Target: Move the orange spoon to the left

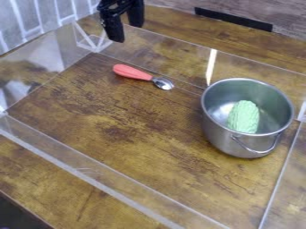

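The orange spoon [139,75] lies flat on the wooden surface [107,134], inside a low clear plastic wall [120,192] that fences off the work area. Its red-orange handle points toward the upper left and its shiny bowl toward the lower right, nearest the pot. The black gripper [116,34] hangs above and to the left of the spoon, well apart from it, pointing downward with its jaws spread and nothing between them. To the right of the spoon, apart from it, stands a metal pot [277,132] with a green ribbed object [245,117] lying inside it.
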